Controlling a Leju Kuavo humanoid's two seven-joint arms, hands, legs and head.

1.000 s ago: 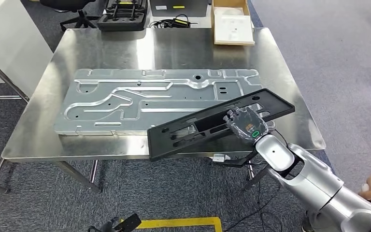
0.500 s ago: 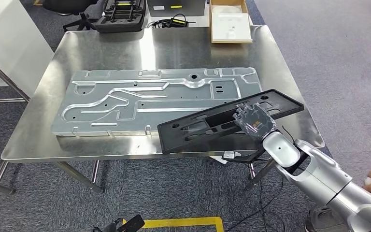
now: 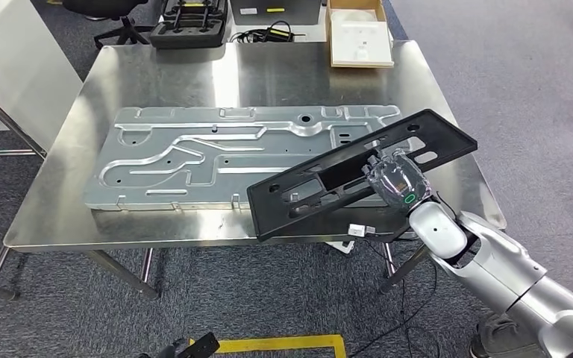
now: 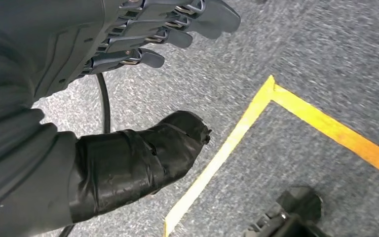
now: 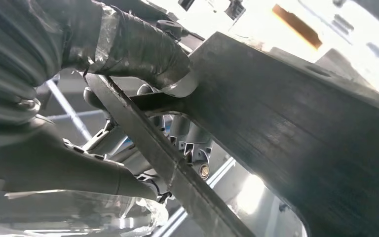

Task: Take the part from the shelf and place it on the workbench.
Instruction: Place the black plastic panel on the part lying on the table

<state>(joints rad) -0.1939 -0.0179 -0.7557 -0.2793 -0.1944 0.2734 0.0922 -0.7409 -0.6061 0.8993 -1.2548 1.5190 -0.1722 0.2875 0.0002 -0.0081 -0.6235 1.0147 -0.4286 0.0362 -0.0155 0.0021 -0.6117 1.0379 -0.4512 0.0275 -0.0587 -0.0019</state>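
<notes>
Right hand (image 3: pixel 397 179) grips the black part (image 3: pixel 321 186) along its near long edge, seen from the head view; the flat slotted panel is tilted, its far right corner raised, and it hangs over the front right of the steel desk (image 3: pixel 157 71). Part of it overlaps the near right edge of the large silver stamped plate (image 3: pixel 194 156) lying flat on the desk. A cardboard box (image 3: pixel 357 37) sits at the desk's far edge, and yellow floor tape (image 3: pixel 283 344) runs below the desk front.

From the left wrist view, the left hand (image 4: pixel 143 34) hangs above grey carpet, fingers spread and holding nothing, near a yellow tape corner (image 4: pixel 269 86).

From the right wrist view, the right hand's thumb (image 5: pixel 138 47) presses on the dark part (image 5: pixel 296 133), with fingers (image 5: pixel 69 170) on the opposite face, clamping its edge.
</notes>
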